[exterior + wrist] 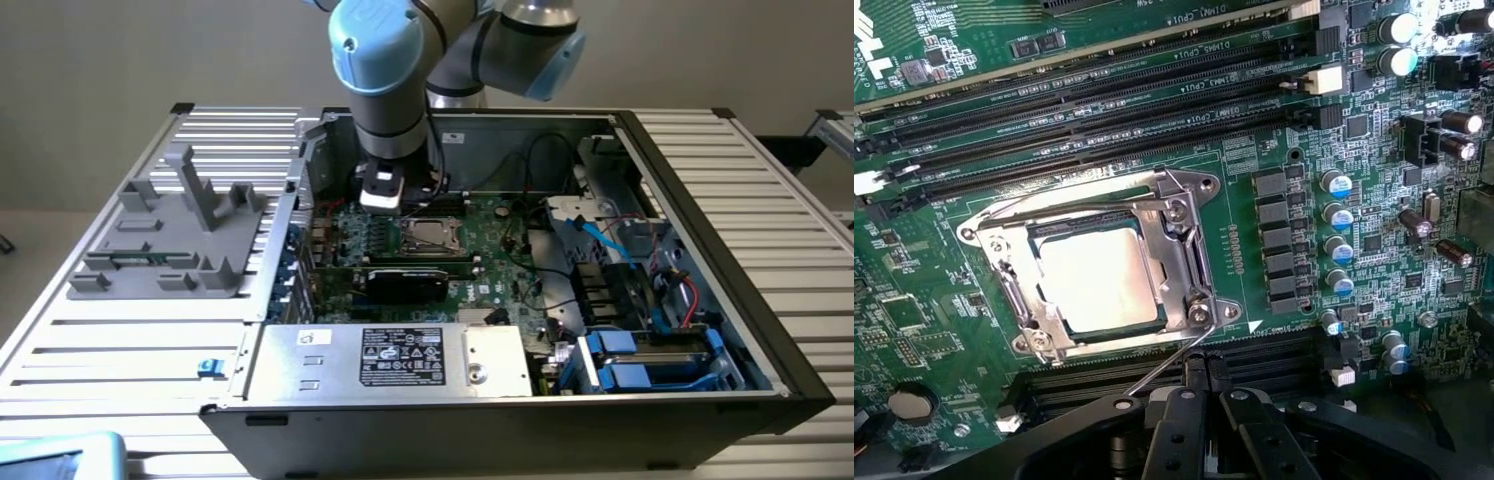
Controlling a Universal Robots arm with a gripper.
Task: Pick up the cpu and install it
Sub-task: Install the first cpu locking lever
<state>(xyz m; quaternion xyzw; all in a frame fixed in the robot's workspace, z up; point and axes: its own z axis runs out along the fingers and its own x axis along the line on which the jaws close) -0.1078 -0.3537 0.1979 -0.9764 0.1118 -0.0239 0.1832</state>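
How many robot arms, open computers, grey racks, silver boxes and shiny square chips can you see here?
Robot arm: 1
Open computer: 1
Grey rack: 1
Silver box with black label: 1
cpu, the shiny square chip: 1
Total: 5

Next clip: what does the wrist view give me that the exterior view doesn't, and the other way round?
Wrist view: close detail. The cpu lies flat inside the socket's metal frame. A thin wire lever juts toward the shut gripper, with memory slots and blue-topped capacitors nearby.
Exterior view: the setting. The arm reaches into the open computer case. There is a silver box with a black label, and a grey fixture on the slatted table at the exterior view's left.
Shared: the green motherboard with the cpu seated on it.
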